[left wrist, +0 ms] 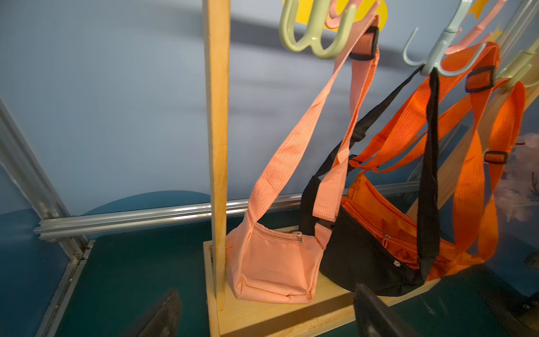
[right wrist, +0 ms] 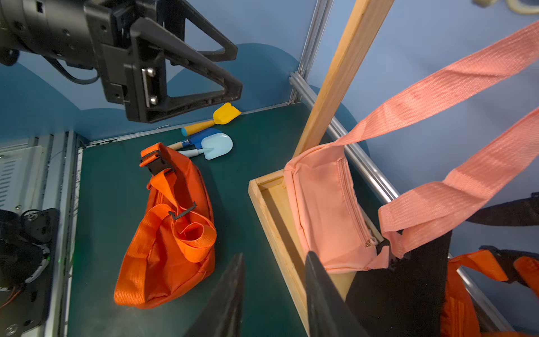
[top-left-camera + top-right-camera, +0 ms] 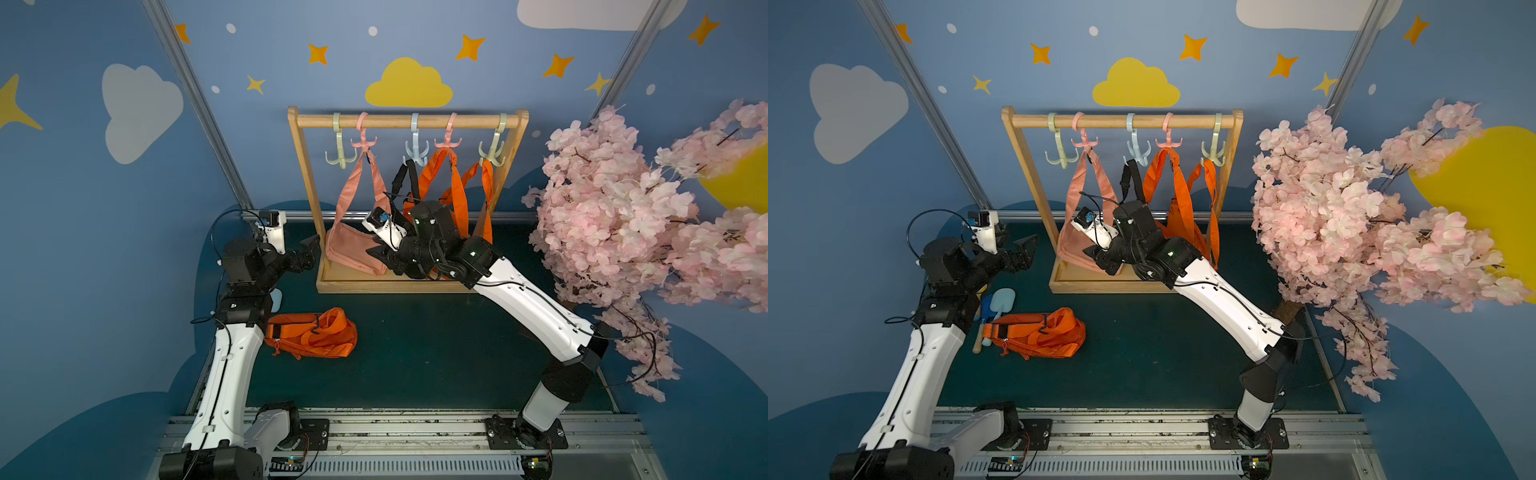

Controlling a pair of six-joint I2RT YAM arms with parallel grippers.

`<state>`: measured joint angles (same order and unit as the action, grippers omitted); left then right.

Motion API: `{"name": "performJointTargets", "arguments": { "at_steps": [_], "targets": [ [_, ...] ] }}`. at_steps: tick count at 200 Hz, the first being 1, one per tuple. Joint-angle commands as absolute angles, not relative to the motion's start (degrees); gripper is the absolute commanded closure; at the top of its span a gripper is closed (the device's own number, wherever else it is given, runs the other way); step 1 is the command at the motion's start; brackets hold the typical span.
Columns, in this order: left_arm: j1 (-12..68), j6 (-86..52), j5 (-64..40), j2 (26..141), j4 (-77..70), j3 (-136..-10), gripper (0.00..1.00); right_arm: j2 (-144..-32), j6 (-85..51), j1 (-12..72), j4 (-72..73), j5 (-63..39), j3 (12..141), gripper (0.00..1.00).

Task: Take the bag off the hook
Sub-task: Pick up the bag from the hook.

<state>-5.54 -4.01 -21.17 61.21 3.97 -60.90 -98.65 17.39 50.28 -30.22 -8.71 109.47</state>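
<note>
So the pink bag [image 1: 271, 262] looked like the one in play, and it wasn't off yet: its strap [image 1: 294, 151] was looped over the pink hook [image 3: 363, 141] up top, and the body sat down on the base of the wooden rack [image 1: 217, 116], right in front of both sets of fingers. My read was that the job was barely started for this bag. Nothing had hold of the strap, so the grab, the lift and the unhooking were all left to do. The right gripper [image 2: 275, 253] was closest, with its fingers [image 2: 230, 297] partway apart and nothing between them. One tip was just in front of the bag's lower corner, though I couldn't tell if it touched. A black bag [image 1: 358, 259] hung just beyond that same finger. Off to the open side of those fingers, an orange bag [image 2: 169, 233] was lying loose on the table [image 2: 262, 291], so I'd guess one was already done. The left gripper [image 3: 309, 251] sat on the far side of the rack's post from the bag, its fingers [image 1: 166, 312] spread wide and holding nothing.
</note>
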Motion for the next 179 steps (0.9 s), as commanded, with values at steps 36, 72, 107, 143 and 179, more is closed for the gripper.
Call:
{"name": "performJointTargets", "arguments": {
  "at_steps": [36, 72, 107, 143, 179],
  "targets": [
    [-2.3, -0.5, -28.5, 66.9, 5.9, -69.0, 0.09, -99.8, 21.2, 47.7, -21.4, -5.0, 110.2, 0.60],
    [-1.1, -0.7, -28.2, 70.8, 4.7, -71.4, 0.10, -100.2, 19.0, 45.8, -15.8, -3.6, 108.1, 0.58],
    [-0.5, 0.0, -29.0, 74.9, 5.0, -76.3, 0.11, -101.6, 17.9, 44.2, -12.8, -3.9, 108.2, 0.56],
    [-0.3, -0.4, -28.3, 80.3, 1.6, -80.2, 0.13, -106.1, 18.0, 41.7, -12.1, -4.5, 113.3, 0.52],
    [1.4, 0.8, -30.5, 85.6, 0.0, -85.2, 0.14, -110.3, 15.6, 39.8, -10.4, -5.7, 117.7, 0.51]
  ]
}}
